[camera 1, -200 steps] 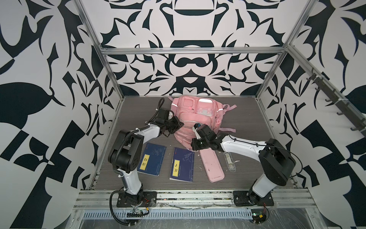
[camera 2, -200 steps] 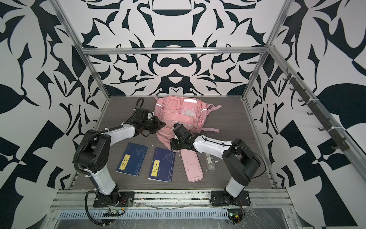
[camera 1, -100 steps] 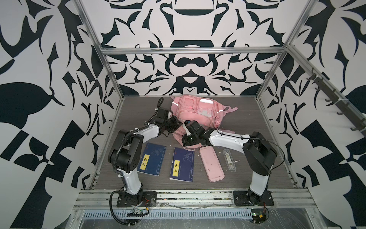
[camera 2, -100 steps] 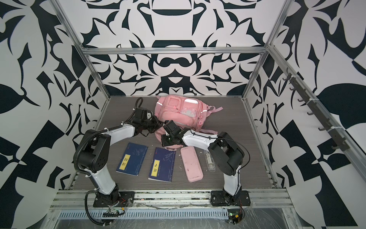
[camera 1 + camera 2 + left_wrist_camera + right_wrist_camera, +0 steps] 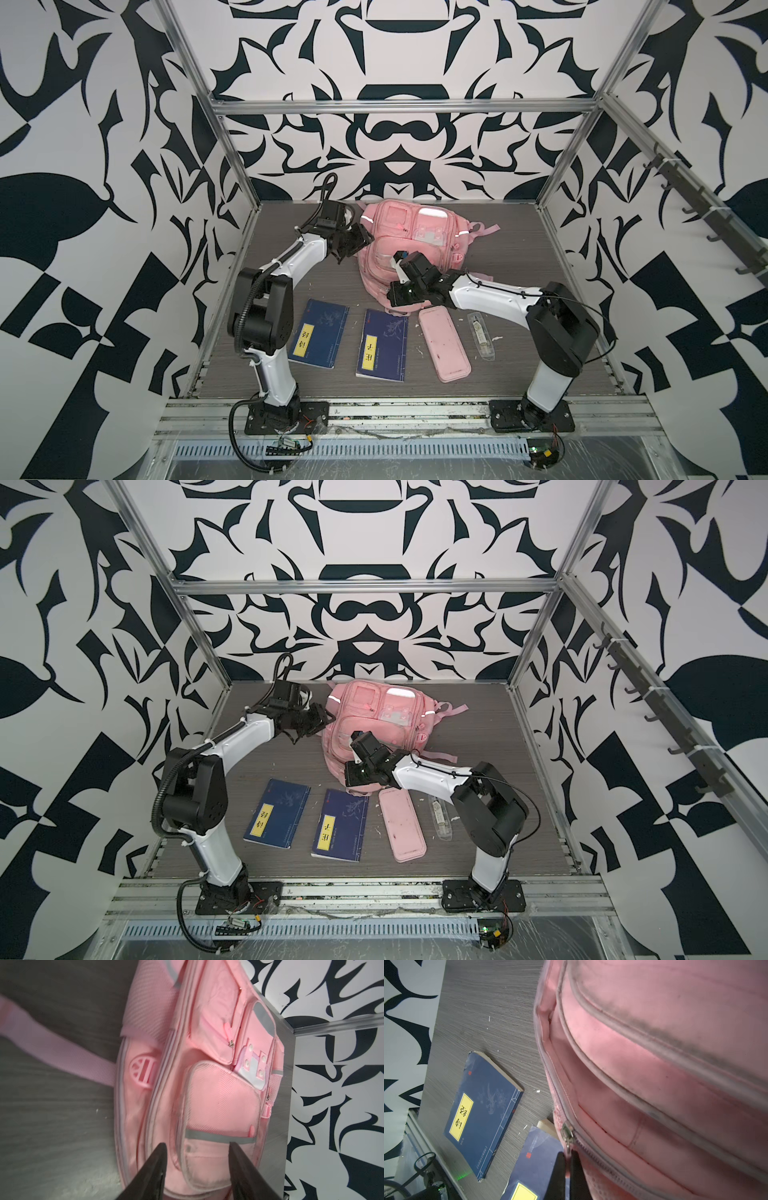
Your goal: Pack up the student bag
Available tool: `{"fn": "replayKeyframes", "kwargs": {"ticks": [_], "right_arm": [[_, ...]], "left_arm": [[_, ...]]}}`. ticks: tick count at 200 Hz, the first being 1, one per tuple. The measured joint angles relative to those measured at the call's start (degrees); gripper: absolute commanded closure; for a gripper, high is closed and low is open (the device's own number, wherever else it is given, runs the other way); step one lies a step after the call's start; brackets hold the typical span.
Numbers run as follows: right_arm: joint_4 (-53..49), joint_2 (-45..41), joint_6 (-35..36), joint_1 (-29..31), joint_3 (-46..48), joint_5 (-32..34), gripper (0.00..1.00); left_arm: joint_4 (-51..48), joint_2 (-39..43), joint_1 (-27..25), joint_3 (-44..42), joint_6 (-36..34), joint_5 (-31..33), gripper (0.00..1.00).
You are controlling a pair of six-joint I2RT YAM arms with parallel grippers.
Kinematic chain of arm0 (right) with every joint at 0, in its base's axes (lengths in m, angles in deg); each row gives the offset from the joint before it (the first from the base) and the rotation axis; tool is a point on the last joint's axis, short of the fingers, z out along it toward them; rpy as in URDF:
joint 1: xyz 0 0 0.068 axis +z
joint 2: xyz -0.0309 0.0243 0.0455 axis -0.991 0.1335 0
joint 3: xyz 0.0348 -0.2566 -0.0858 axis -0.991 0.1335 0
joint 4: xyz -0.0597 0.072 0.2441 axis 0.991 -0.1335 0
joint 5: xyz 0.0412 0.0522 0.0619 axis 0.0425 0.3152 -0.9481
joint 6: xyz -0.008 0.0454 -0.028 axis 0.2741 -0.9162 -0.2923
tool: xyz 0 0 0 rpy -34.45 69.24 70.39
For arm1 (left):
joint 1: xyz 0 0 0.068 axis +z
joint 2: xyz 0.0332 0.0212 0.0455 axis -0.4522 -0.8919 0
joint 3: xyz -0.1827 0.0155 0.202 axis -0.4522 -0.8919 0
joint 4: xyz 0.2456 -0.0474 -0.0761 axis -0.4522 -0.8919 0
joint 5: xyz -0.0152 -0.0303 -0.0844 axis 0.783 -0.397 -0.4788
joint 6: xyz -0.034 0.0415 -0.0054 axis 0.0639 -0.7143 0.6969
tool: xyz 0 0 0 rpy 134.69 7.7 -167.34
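The student bag (image 5: 409, 245) (image 5: 374, 721), pink with silver strips, lies on the grey table toward the back. My left gripper (image 5: 353, 249) (image 5: 313, 729) stands open at the bag's left side. In the left wrist view its fingers (image 5: 162, 1157) are apart with a bag (image 5: 218, 1084) pocket beyond them, and nothing is gripped. My right gripper (image 5: 392, 297) (image 5: 351, 781) sits at the bag's front edge. The right wrist view shows this gripper (image 5: 568, 1152) shut on the zipper pull (image 5: 568, 1148) just below the metal slider (image 5: 566, 1132). Past the slider the zip gapes open.
Two blue books (image 5: 318, 338) (image 5: 382, 345) with yellow labels lie flat in front of the bag. A flat pink pencil case (image 5: 444, 344) and a clear packet (image 5: 481, 336) lie to their right. Patterned walls and metal posts enclose the table.
My left gripper has opened and let go of the bag's left side. My right gripper has drawn the zipper pull leftward along the bag's front edge.
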Motion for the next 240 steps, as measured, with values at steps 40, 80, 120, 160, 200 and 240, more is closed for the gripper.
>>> {"fn": "replayKeyframes", "kwargs": {"ticks": [40, 80, 120, 160, 200, 240], "right_arm": [[-0.28, -1.27, 0.13, -0.92, 1.25, -0.87, 1.0], [-0.52, -1.29, 0.44, -1.07, 1.25, -1.49, 1.0], [-0.79, -1.27, 0.46, -1.11, 1.27, -1.75, 1.0], [-1.03, -1.27, 0.46, -1.18, 1.25, -1.9, 1.0], [-1.6, -1.27, 0.7, -1.4, 1.2, -2.12, 1.0], [-3.04, -1.25, 1.77, -1.44, 0.44, -2.54, 1.0]], "left_arm": [[-8.7, -11.17, -0.09, 13.77, -10.36, -1.7, 0.51], [-14.86, -19.41, -0.2, 20.15, -16.63, -5.57, 0.54], [-17.05, -21.84, -0.5, 23.08, -19.5, -9.2, 0.61], [-17.9, -23.76, -0.81, 24.96, -20.81, -10.19, 0.9], [-17.7, -24.65, -0.57, 25.03, -19.37, -10.88, 1.0], [-4.24, -18.1, 2.03, 10.08, -9.92, -12.98, 1.0]]}}
